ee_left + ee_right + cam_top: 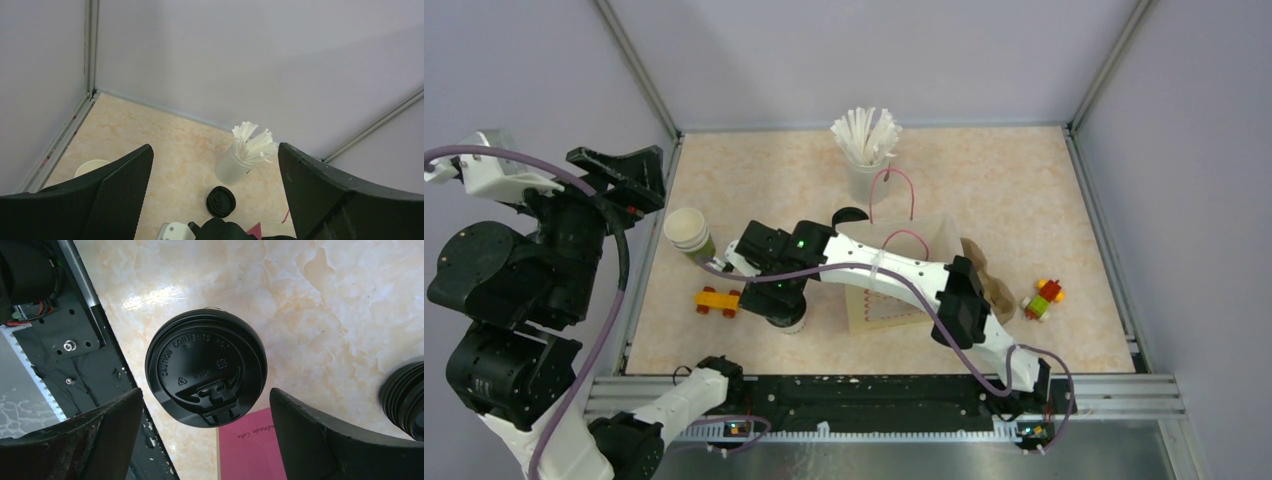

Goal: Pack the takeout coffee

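The takeout coffee [206,374], a white cup [791,323] under a round black lid, stands upright near the table's front edge. My right gripper [205,394] hangs open right above the lid, with a finger to each side of it and neither one touching it. In the top view that gripper [776,298] hides most of the cup. A clear bag with pink handles [906,262] lies just to the right of the cup, and its pink card [252,442] shows beside the lid. My left gripper [215,150] is open and empty, held high off the table's left side [619,180].
A stack of black lids [851,215] sits behind the bag. A white cup of straws [865,150] stands at the back. Lidless paper cups [688,232] are stacked at the left. A yellow-orange toy car [717,300] lies left of the coffee, and a red-green toy [1044,298] lies at the right.
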Available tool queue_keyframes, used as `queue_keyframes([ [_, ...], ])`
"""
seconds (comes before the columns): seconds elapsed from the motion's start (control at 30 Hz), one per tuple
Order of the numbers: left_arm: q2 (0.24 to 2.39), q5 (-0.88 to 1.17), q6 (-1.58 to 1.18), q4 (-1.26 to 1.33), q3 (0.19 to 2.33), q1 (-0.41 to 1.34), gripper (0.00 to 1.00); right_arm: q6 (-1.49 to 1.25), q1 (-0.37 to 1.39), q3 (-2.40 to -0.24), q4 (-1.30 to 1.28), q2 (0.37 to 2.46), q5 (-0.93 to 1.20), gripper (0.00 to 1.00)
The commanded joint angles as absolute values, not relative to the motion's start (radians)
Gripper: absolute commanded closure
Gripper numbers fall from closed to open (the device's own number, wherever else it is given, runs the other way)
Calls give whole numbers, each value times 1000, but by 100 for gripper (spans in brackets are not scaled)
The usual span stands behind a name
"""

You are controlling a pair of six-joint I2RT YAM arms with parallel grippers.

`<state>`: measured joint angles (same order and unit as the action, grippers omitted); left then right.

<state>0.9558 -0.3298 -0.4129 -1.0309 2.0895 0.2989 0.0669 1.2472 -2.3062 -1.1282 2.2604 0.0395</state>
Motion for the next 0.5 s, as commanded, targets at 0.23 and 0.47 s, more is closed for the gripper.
queue_keyframes([
  [0.23, 957, -302, -391, -994, 2082, 296, 1, 54, 1257, -2353, -1088, 2289, 44, 6],
  [0.47, 954, -302, -385, -992, 2074, 296, 1, 52, 1258, -2352, -1084, 2290, 51, 6],
])
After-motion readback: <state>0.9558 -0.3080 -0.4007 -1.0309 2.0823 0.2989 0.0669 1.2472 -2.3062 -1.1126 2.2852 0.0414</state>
